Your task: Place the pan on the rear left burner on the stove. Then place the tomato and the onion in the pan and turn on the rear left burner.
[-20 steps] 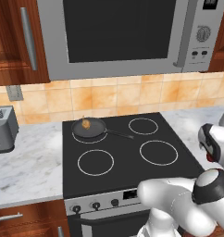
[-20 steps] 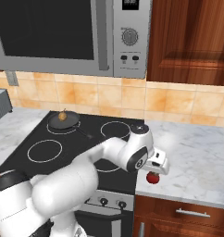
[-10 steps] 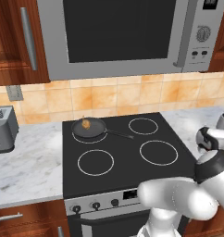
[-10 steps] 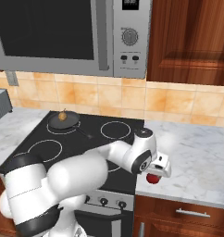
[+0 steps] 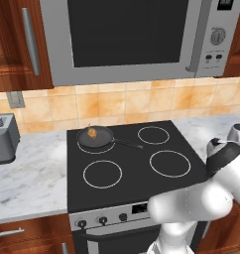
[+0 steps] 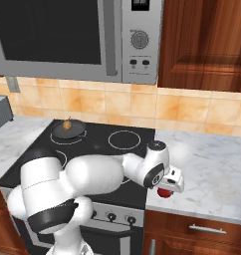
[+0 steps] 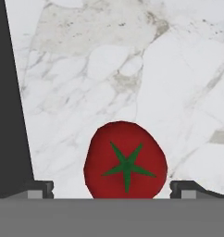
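You are looking at a kitchen wall with the stove [image 5: 132, 168] as your landmark: a flat black glass top with white rings, a silver front panel and small black knobs below. Above the stove hangs a grey microwave [image 5: 137, 34] flanked by dark wooden cabinets [image 6: 207, 45], and behind the stove runs a band of orange-tan tiles [image 5: 117, 101]. The white marble desk [image 6: 212, 164] spreads to both sides of the stove; on its left stretch stands a grey toaster [image 5: 4, 139].

On the stove, the pan [image 5: 95, 138] sits on the rear left burner [image 5: 87, 148], its thin handle pointing toward the stove's middle. The onion [image 5: 92, 132] lies inside the pan.

The tomato [image 7: 125, 161] rests on the marble just right of the stove, near the desk's front edge, green star-shaped stalk mark facing up at the hand camera. Your pincer [image 7: 111, 189] hangs directly over the tomato, spread wide, with one dark fingertip on each side of the red ball and a clear gap to it on both sides. In the right base view the tomato peeks out beneath the hand.
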